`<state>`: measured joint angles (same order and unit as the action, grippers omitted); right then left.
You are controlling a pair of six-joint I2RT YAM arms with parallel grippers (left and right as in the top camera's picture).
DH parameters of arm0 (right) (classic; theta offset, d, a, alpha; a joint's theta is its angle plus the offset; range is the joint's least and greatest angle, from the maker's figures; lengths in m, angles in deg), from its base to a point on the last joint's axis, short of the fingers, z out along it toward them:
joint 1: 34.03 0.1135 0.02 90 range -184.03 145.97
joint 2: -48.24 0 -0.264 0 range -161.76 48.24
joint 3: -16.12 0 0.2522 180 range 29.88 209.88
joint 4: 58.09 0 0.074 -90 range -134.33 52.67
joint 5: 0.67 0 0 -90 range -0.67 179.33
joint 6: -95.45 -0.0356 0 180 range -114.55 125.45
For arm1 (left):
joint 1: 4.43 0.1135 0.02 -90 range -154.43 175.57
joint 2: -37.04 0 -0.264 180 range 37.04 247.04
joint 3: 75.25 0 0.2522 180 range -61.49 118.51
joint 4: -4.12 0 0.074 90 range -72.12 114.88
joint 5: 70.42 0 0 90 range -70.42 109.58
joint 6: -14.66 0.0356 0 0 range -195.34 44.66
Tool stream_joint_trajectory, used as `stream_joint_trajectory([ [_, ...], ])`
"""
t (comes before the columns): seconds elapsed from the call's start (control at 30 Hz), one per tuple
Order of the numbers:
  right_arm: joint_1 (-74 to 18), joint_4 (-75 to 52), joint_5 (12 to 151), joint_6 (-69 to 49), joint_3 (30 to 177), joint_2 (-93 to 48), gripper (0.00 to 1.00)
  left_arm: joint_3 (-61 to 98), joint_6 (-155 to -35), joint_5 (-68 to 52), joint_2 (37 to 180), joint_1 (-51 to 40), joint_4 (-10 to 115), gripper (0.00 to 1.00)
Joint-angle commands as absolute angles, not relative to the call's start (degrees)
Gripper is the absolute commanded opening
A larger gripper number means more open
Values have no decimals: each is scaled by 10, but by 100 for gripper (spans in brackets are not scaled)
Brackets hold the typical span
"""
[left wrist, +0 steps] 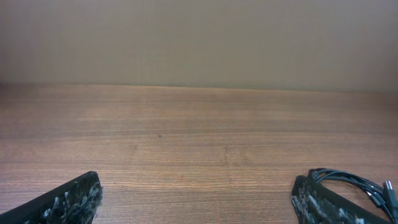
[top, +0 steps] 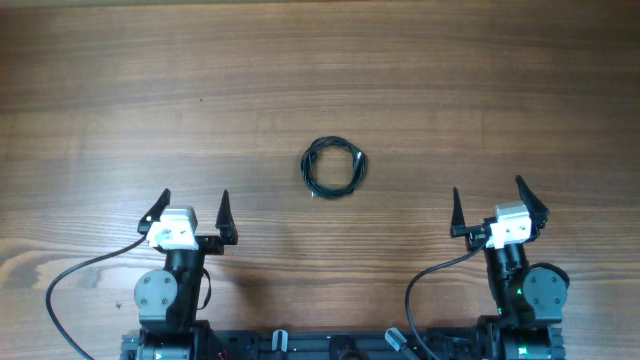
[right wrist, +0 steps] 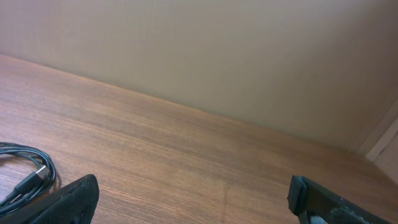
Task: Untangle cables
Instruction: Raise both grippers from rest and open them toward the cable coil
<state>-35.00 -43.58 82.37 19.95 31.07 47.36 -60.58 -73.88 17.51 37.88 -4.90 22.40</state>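
Note:
The cables (top: pixel 334 166) are thin black cords wound in a small ring, lying on the wooden table near its middle. Part of the ring shows at the lower right of the left wrist view (left wrist: pixel 354 182) and at the lower left of the right wrist view (right wrist: pixel 25 171), where a small connector end is visible. My left gripper (top: pixel 191 212) is open and empty, below and left of the ring. My right gripper (top: pixel 492 205) is open and empty, below and right of it. Both sit apart from the cables.
The wooden table (top: pixel 320 70) stretches away behind the ring. The arms' thicker black cables (top: pixel 80 275) trail along the near edge by the arm bases. A plain wall (right wrist: pixel 249 56) rises beyond the table's far edge.

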Motion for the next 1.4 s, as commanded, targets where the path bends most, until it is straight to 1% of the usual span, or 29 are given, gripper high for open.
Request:
stream_joint_trajectory([
  [0.0, -352, -438, 833, 205, 306, 478, 100, -611, -727, 164, 372, -46, 222, 100],
  [1.03, -352, -439, 833, 205, 306, 478, 100, -611, -727, 166, 374, -46, 222, 100],
  [1.17, -352, -439, 855, 203, 306, 478, 100, -611, -728, 166, 376, -46, 222, 100],
  [1.2, -352, -436, 846, 177, 306, 478, 100, -611, -743, 163, 377, -46, 222, 100],
  [1.27, -352, -439, 846, 39, 306, 478, 100, -611, -832, 147, 377, -46, 220, 100],
  [1.3, -352, -438, 844, -67, 306, 478, 100, -611, -875, 123, 377, -46, 218, 100],
  [1.37, -352, -440, 803, -225, 306, 478, 100, -611, -938, 96, 377, -46, 215, 100],
])
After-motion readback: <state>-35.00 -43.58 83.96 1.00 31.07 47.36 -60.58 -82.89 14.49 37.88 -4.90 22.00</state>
